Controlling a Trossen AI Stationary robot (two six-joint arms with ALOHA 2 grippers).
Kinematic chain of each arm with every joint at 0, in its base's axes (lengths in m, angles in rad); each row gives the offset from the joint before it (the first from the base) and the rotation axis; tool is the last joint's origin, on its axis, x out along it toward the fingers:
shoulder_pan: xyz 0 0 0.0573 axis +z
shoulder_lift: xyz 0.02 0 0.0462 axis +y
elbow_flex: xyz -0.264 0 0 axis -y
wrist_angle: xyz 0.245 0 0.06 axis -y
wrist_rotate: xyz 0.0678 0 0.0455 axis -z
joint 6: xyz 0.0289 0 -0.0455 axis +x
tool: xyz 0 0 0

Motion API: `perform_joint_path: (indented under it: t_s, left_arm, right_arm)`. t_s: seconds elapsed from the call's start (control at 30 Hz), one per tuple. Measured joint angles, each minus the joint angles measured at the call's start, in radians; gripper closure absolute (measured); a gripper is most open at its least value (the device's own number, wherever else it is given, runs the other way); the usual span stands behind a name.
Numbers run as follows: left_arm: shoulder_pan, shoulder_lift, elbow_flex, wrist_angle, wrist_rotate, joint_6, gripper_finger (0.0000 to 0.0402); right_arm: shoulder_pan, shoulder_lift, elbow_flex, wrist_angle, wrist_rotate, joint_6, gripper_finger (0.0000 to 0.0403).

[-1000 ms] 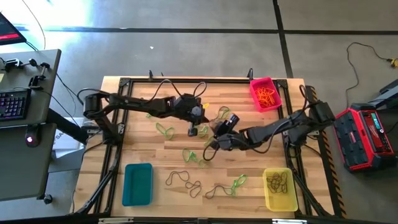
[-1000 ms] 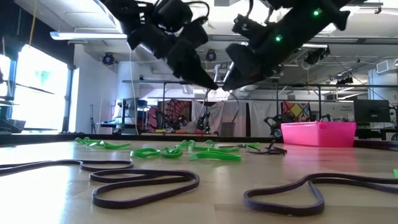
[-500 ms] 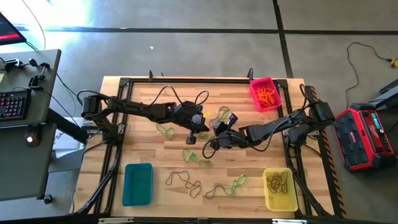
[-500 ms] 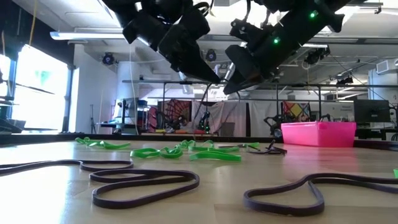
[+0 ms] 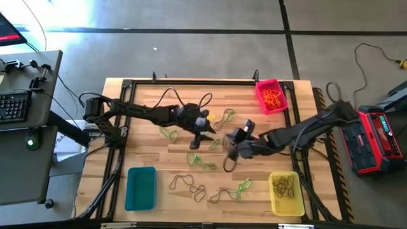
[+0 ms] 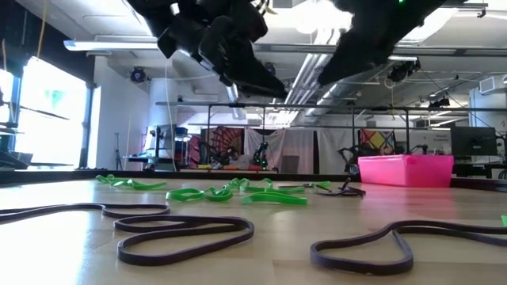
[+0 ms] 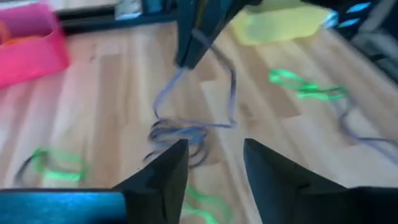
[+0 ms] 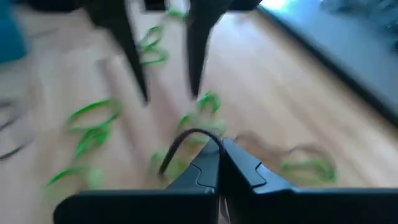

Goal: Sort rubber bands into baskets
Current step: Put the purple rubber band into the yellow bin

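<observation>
A dark rubber band (image 7: 193, 127) dangles above mid-table, pinched by my right gripper (image 5: 230, 151), which is shut on it; its loop (image 8: 185, 138) curls out beside the closed tips. My left gripper (image 5: 205, 133) hovers just to the left, fingers (image 7: 165, 177) spread, holding nothing. Green rubber bands (image 5: 200, 160) and dark ones (image 5: 191, 186) lie loose on the wood. The pink basket (image 5: 271, 95) holds orange bands, the yellow basket (image 5: 285, 193) holds dark bands, and the teal basket (image 5: 140, 187) stands at the front left.
The table's black frame (image 5: 121, 127) runs along its sides. In the low view, dark bands (image 6: 186, 229) lie close to the camera, with green ones (image 6: 269, 195) and the pink basket (image 6: 405, 170) farther back. A red case (image 5: 375, 137) stands off the table's right side.
My left gripper opened and let go of the dark band. My right gripper shut on that band and pulled it to the right and toward the table's front.
</observation>
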Motion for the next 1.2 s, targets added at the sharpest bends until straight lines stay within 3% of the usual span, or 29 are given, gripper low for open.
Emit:
perform_joint_path:
  t_s: [0.13, 0.37, 0.6, 0.93, 1.2]
  left_arm:
    - [0.000, 0.000, -0.038, 0.105, 0.039, -0.019, 0.0235]
    - [0.000, 0.000, -0.061, 0.125, 0.028, -0.035, 0.0232]
    - [-0.002, 0.000, -0.062, 0.118, 0.028, -0.035, 0.0232]
    - [0.006, 0.000, -0.063, 0.081, 0.021, -0.015, 0.0232]
    - [0.012, 0.000, -0.063, 0.078, 0.018, -0.015, 0.0232]
  right_arm:
    - [0.078, -0.084, 0.042, -0.238, -0.099, 0.157, 0.0403]
    - [0.267, -0.113, 0.244, -0.774, -0.280, 0.542, 0.0403]
    - [0.463, -0.113, 0.382, -1.074, -0.466, 0.969, 0.0403]
    - [0.660, -0.113, 0.320, -1.074, -0.638, 1.349, 0.0403]
    - [0.741, -0.112, 0.202, -0.870, -0.819, 1.486, 0.0403]
